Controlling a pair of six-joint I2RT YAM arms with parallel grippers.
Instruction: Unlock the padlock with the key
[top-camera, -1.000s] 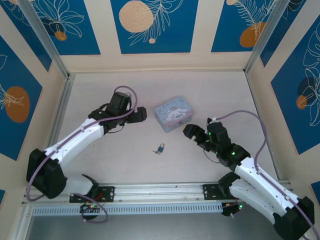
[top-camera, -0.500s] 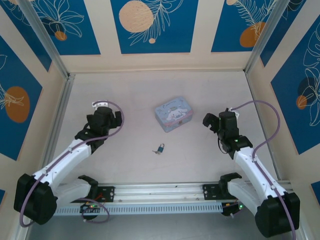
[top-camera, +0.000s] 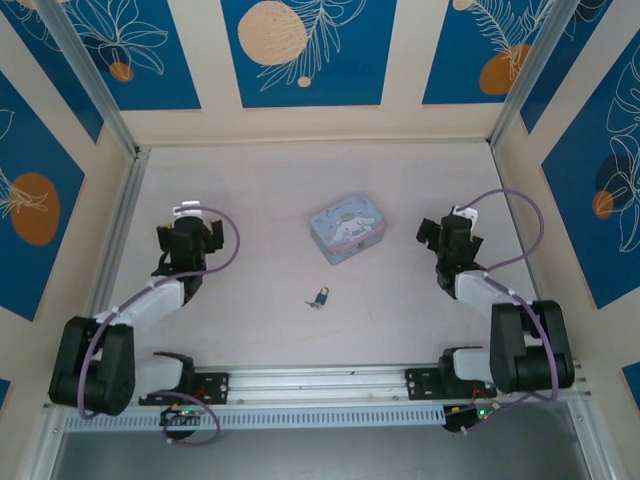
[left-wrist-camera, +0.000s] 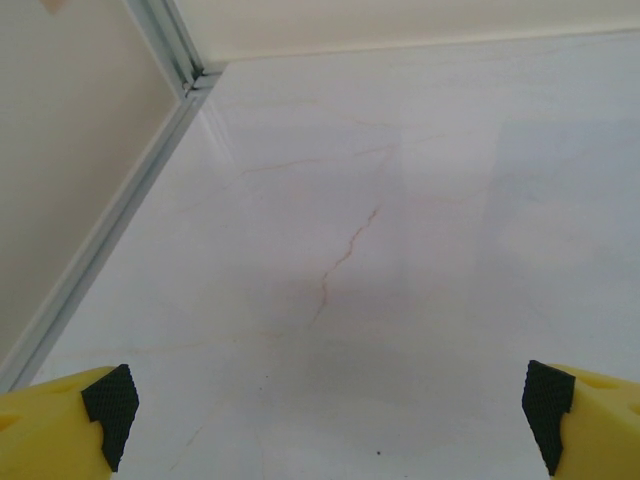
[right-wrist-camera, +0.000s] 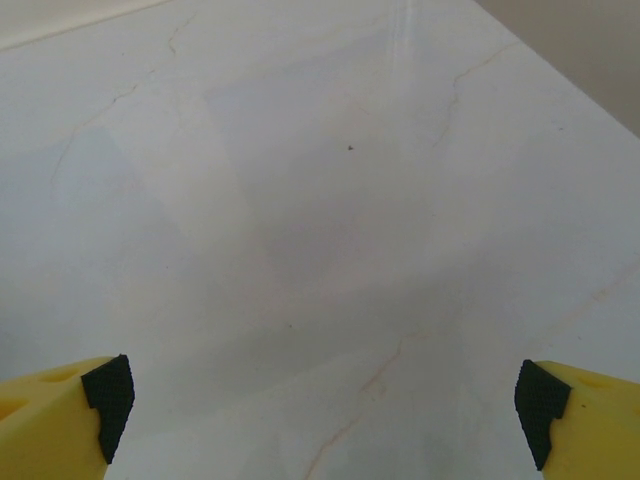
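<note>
The tiny padlock with a dark teal-blue body and thin metal shackle (top-camera: 321, 294) lies on the pale, faintly veined table (top-camera: 250, 190), in the near middle, between the two arms and well apart from both. A thin silvery sliver, the very small metal key (top-camera: 313, 304), shows at its lower left corner. At this size it cannot be told whether the key sits in the lock or only touches it, nor whether the shackle is closed.

Just beyond the padlock lies the pale blue rectangular tin with a white cartoon figure (top-camera: 347, 227), turned at an angle.

The left gripper (top-camera: 186, 236) is over the table's left side and the right gripper (top-camera: 448, 230) is just right of the tin. From above, the fingers of both are dark and visibly apart. In each wrist view the yellow, black-tipped fingers (left-wrist-camera: 108, 402) (right-wrist-camera: 108, 392) are cut off at the bottom corners, spread wide with bare table between them and nothing held.
</note>
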